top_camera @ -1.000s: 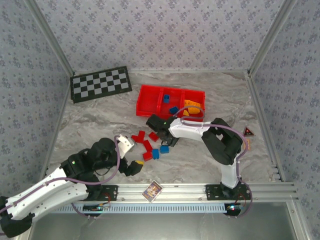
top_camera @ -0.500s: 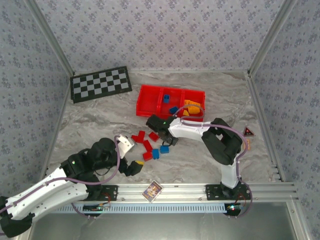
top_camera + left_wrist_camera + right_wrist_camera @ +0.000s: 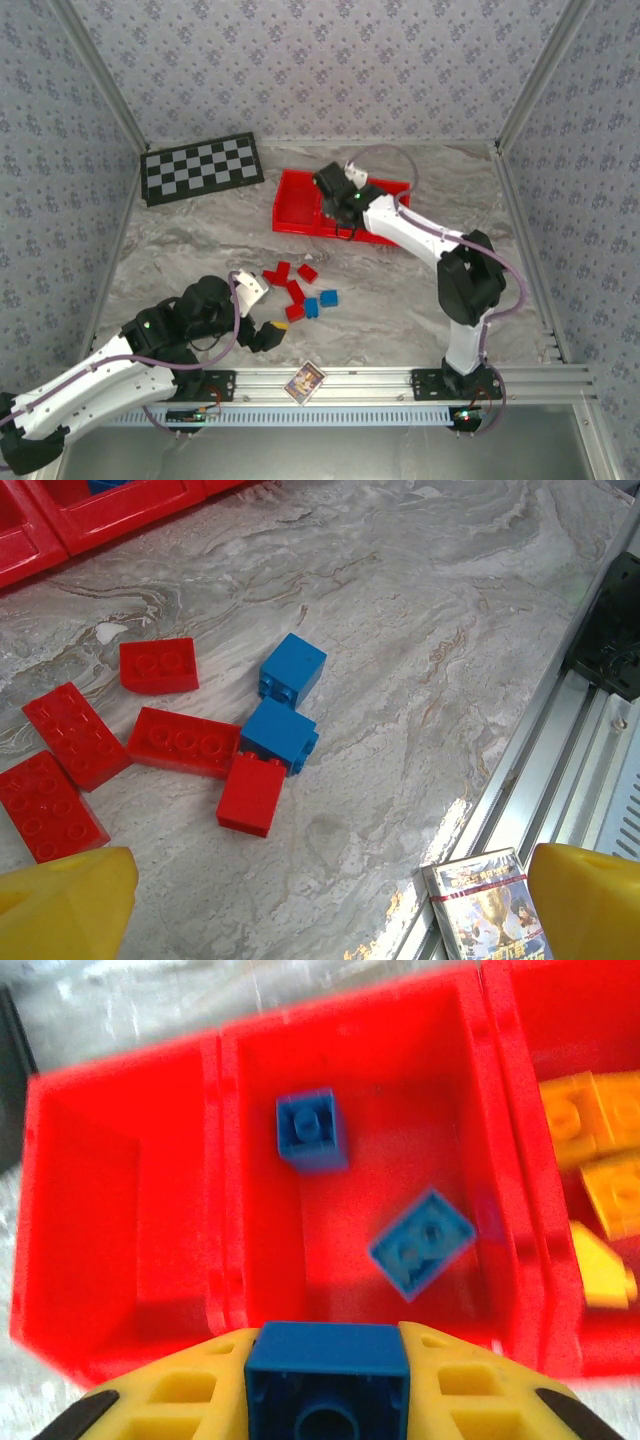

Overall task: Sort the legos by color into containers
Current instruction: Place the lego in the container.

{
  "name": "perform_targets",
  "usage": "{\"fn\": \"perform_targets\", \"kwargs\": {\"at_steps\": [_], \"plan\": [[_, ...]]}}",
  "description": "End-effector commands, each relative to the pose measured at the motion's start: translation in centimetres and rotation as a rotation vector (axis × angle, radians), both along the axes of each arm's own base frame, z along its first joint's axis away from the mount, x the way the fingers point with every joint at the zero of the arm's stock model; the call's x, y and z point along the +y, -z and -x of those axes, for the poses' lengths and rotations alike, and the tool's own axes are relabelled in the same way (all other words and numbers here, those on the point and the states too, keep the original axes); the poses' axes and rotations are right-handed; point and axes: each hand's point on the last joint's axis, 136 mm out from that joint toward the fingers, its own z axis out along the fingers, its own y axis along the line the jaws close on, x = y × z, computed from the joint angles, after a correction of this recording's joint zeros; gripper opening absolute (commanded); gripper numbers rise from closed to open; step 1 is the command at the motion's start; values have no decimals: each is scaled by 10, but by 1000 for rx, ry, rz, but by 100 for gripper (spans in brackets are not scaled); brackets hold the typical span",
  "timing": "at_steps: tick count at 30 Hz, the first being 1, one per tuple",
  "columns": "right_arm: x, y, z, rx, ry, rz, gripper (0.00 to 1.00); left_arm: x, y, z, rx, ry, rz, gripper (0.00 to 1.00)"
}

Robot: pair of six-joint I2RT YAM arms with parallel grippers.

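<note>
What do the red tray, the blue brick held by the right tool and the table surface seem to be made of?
The red tray: probably moulded plastic, glossy; thin even walls with highlights. The blue brick: hard plastic, smooth; moulded edges, round socket. The table surface: grey veined marble look, perhaps only printed laminate; faint reflections.

Ahead of the left gripper (image 3: 325, 920): five red legos (image 3: 185, 742), two blue legos (image 3: 293, 668). Beyond the right gripper (image 3: 328, 1390): three compartments (image 3: 225, 1160), two loose blue bricks (image 3: 312, 1130), three orange legos (image 3: 575, 1120). In its grip: one held blue brick (image 3: 328, 1365).
</note>
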Motion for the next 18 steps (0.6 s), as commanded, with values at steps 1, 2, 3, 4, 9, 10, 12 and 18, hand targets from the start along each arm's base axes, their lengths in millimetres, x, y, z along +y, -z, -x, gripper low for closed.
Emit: {"fn": "perform_targets", "kwargs": {"at_steps": [1,2,3,4,9,10,12,18], "plan": [[5,32,-18,93,-136,58,11,-1,-2,3,-5,18,5,100],[6,38,-24,111,-154,57,12,-1,-2,3,-6,17,5,100],[8,41,-32,116,-160,53,14,-1,-2,3,-6,16,4,100],[11,43,-38,120,-176,45,15,-1,-2,3,-7,16,6,100],[12,55,-49,156,-194,51,38,-1,-3,3,-9,14,5,100],[11,54,-49,153,-193,51,42,-1,-3,2,-10,15,6,100],[11,50,-49,138,-221,78,52,0,-2,2,-10,13,5,100],[6,30,-46,99,-232,108,72,-1,-2,3,-7,15,3,100]]}}
